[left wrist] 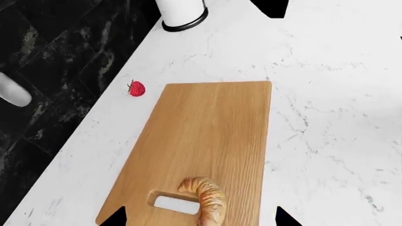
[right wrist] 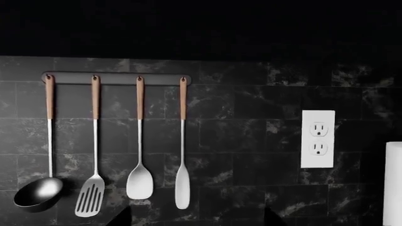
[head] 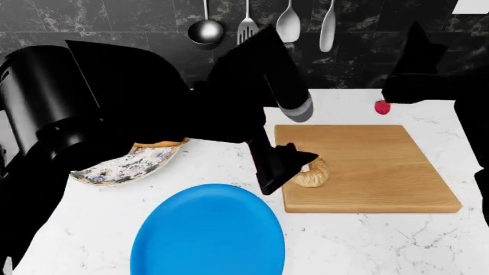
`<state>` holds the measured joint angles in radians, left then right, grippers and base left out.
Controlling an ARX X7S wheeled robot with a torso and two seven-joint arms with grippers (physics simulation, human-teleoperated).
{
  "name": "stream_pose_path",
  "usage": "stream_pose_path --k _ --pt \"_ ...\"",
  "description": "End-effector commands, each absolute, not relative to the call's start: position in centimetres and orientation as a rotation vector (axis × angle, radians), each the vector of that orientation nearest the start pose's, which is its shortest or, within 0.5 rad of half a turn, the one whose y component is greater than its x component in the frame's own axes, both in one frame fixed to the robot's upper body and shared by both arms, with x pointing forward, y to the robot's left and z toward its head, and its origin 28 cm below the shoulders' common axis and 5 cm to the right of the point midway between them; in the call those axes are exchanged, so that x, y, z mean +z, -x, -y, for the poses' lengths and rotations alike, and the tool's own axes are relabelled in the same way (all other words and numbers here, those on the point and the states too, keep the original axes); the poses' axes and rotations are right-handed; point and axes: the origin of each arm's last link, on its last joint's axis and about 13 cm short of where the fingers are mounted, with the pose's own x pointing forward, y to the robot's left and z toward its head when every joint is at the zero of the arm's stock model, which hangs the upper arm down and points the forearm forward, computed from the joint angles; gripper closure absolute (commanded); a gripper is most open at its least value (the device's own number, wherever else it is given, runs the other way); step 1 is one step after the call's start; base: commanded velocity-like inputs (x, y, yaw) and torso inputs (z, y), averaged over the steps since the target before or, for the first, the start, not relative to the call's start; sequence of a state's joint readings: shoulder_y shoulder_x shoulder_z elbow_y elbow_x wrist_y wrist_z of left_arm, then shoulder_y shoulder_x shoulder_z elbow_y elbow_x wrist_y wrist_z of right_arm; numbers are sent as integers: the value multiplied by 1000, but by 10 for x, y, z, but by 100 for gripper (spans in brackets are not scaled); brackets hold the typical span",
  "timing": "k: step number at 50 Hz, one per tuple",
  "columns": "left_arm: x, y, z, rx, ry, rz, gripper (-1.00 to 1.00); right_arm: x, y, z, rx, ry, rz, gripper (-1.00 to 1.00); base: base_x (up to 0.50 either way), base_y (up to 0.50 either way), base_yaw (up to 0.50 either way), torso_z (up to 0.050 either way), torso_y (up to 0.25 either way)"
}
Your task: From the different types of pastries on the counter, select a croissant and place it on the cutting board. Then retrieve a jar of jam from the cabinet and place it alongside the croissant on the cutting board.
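The croissant is seen lying on the cutting board, right by the slot handle at the board's left end. So the first part of the job looks done. It is placed near one end, and that seems handy — most of the board is left bare, so a jar can be set down beside it.

The left hand is held just above the croissant. In the left wrist view, only its two dark tips are seen at the picture's edge, wide apart, with the croissant lying between them and not pinched. So the left hand is judged to be released and holding nothing.

The right hand is raised and pointed at the black wall, where four cooking tools are hung on a rail. Its tips are also seen spread apart, and nothing is held. It is likely lifted this way so the cabinet can be reached.

No jar of jam is seen in any picture — it still has to be fetched. A small red strawberry is left on the white table behind the board, and a blue plate is placed in front.
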<state>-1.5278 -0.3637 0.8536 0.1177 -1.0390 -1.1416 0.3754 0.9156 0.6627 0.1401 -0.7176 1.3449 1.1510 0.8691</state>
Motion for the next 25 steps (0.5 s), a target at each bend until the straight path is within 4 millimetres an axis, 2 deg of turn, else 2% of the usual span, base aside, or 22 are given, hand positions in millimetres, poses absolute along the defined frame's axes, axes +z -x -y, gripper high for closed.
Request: stream_pose_path --k 1,8,18,25 --pt "329 -280 -178 -1120 -530 -176 -100 314 -186 156 -113 32 401 -100 0 0 0 0 0" --pt "330 -272 -194 -1051 -494 -136 -100 328 -171 155 -109 31 458 -100 0 0 0 0 0" --pt "340 -264 -207 -998 -459 -38 -100 346 -157 150 -100 42 549 -100 0 0 0 0 0" --pt "341 -262 -208 -1011 -444 -9 -100 346 -153 149 -101 52 562 -100 0 0 0 0 0"
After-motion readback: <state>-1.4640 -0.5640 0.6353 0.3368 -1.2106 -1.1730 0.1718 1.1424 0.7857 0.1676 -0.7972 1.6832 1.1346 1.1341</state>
